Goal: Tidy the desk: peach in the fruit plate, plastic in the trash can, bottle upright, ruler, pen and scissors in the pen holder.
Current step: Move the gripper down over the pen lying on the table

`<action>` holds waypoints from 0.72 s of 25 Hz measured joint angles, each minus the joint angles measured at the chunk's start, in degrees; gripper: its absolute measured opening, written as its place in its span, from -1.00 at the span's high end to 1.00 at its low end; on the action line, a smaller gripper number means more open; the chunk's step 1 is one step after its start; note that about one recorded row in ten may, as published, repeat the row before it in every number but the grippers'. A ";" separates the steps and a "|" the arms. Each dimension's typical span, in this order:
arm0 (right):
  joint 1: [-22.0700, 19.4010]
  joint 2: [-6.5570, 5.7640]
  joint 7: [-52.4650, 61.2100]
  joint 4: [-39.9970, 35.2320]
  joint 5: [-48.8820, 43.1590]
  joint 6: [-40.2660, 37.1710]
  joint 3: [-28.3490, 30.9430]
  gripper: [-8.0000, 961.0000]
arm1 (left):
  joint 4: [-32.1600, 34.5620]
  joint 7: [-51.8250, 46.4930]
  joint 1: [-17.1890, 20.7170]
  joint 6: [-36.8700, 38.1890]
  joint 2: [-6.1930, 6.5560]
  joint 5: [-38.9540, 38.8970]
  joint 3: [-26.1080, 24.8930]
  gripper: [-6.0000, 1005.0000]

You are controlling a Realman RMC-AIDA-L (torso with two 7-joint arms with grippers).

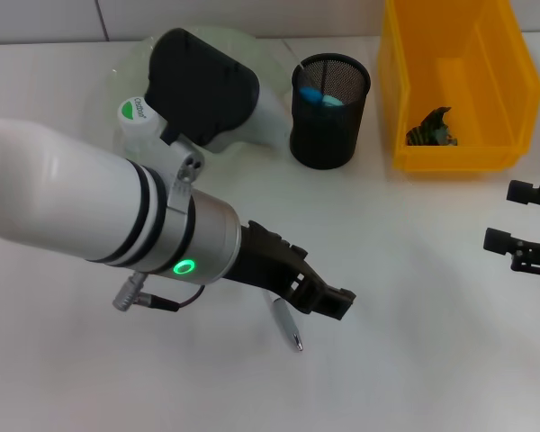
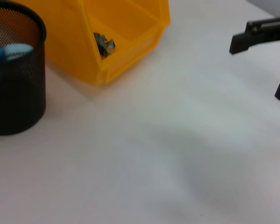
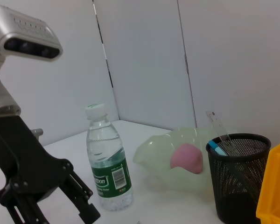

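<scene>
Robot test bench in a lab or office setting, not a home. Bare white desk (image 1: 414, 342) set against plain white wall panels (image 3: 144, 60) with dark seams. Staged desk items include: mesh pen holder (image 1: 329, 112), yellow trash can (image 1: 459, 85).

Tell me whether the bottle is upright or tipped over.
Upright. The right wrist view shows the bottle standing on its base on the desk, white cap on top, beside the fruit plate.
</scene>
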 joint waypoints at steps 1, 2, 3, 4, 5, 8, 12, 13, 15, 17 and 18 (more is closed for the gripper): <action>0.00 0.00 0.00 0.00 0.00 0.00 0.00 -0.75 | -0.30 -0.04 -0.10 -0.36 -0.01 0.24 0.32 -0.56; 0.05 0.01 0.01 -0.03 0.00 0.03 0.00 -0.75 | -0.49 -0.09 -0.11 -0.68 -0.01 0.34 0.54 -0.56; 0.10 0.03 0.07 -0.05 -0.01 0.04 0.03 -0.75 | -0.67 -0.16 -0.10 -1.04 -0.02 0.38 0.74 -0.56; 0.13 0.05 0.10 -0.07 -0.01 0.04 0.07 -0.75 | -1.28 -0.23 -0.10 -1.47 -0.04 0.38 0.73 -0.56; 0.17 0.09 0.10 -0.07 -0.01 0.04 0.09 -0.75 | -1.65 -0.24 -0.14 -1.56 -0.07 0.35 0.66 -0.56; 0.17 0.15 0.11 0.01 0.00 0.04 0.10 -0.75 | -2.82 -0.25 -0.42 -1.67 -0.10 0.35 0.52 -0.52; 0.06 0.19 0.12 0.16 -0.01 0.05 0.13 -0.75 | -5.79 -0.18 -1.65 -2.56 -0.14 1.77 1.54 -0.45; 0.02 0.19 0.11 0.17 -0.01 0.07 0.13 -0.75 | -6.45 -0.18 -2.01 -2.63 -0.15 2.07 1.61 -0.44; -0.05 0.19 0.13 0.26 0.00 0.15 0.19 -0.75 | -8.03 -0.19 -2.69 -2.62 -0.16 1.35 1.06 -0.43; -0.09 0.21 0.13 0.28 -0.01 0.22 0.21 -0.75 | -8.39 -0.19 -2.89 -2.60 -0.16 1.17 0.86 -0.42; -0.16 0.23 0.13 0.31 -0.01 0.32 0.21 -0.75 | -8.73 -0.19 -3.09 -2.56 -0.16 1.11 0.71 -0.42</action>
